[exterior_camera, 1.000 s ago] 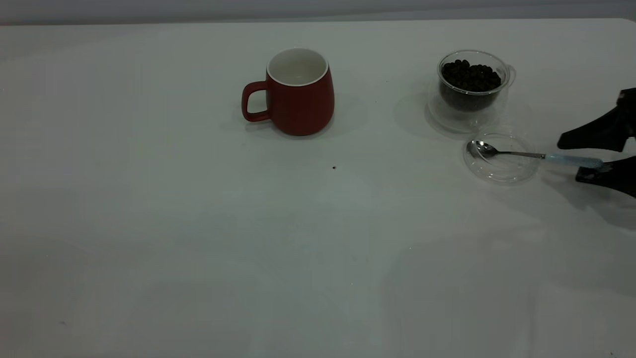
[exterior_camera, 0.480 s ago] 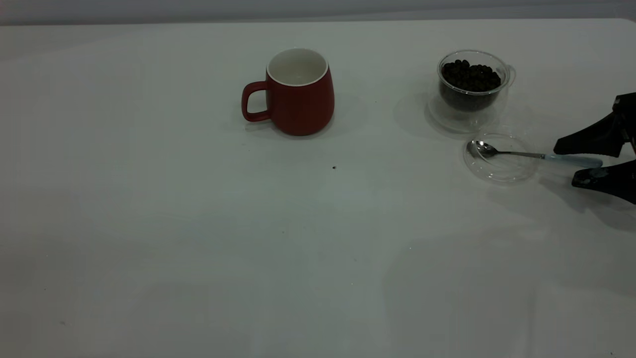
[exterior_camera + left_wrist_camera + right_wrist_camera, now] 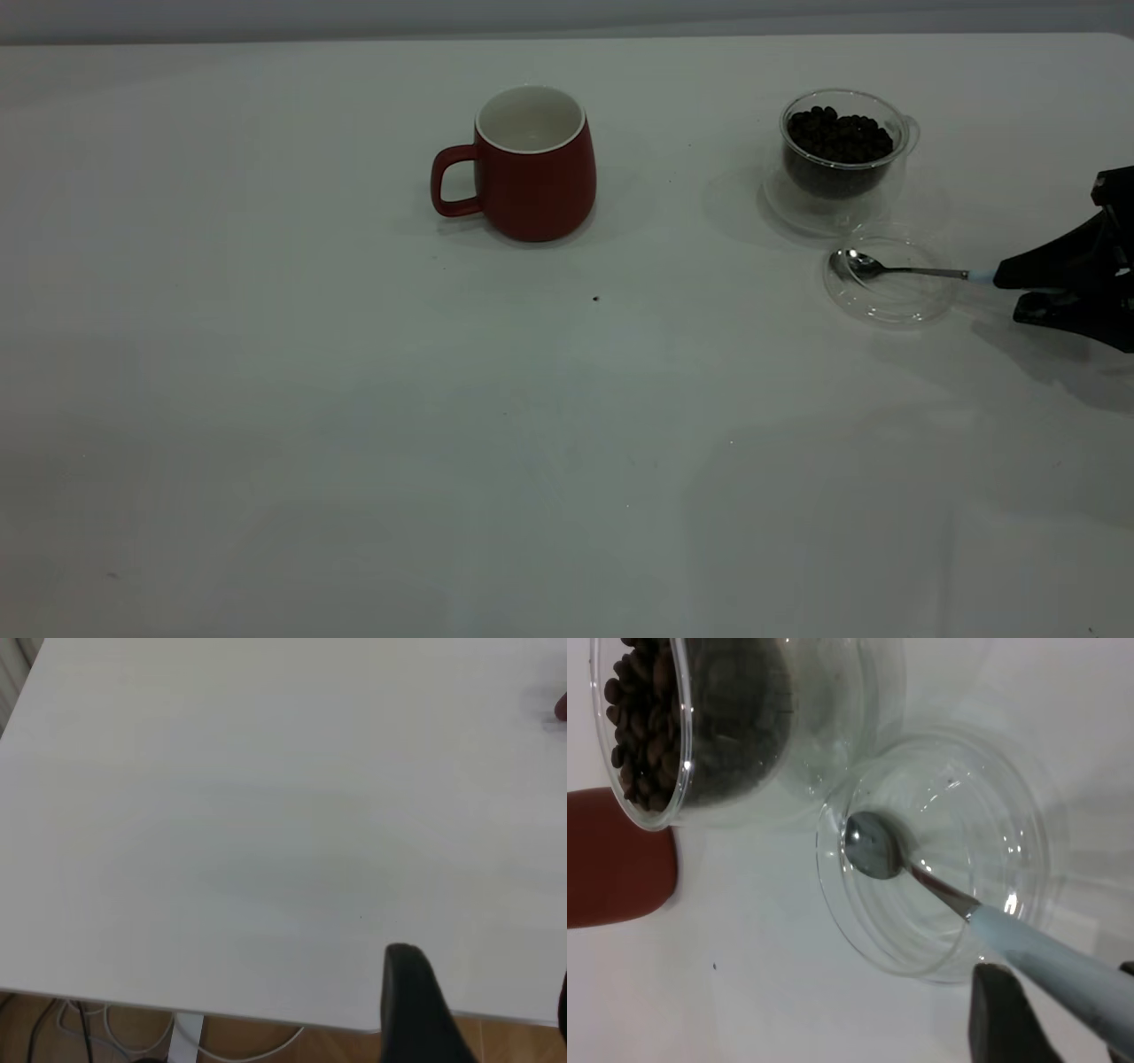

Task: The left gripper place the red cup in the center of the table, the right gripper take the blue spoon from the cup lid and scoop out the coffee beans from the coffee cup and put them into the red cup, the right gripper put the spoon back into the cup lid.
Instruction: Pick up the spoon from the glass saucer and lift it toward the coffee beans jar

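Right gripper: closing around the blue spoon handle.
Left gripper: parked off-bench, grip unreadable.
Risk: lifting could drag the cup lid into the coffee cup.

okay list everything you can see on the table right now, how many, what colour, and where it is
red cup: one, dark red, white inside, near the table's middle, handle toward the left arm's side
coffee cup: one, clear glass, to the right
coffee beans: a dark brown heap, inside the coffee cup
cup lid: one, clear, just in front of the coffee cup
blue spoon: one, metal bowl resting in the lid
table: one, white
left gripper: black, over the table's edge
right gripper: black, closing around the spoon's handle
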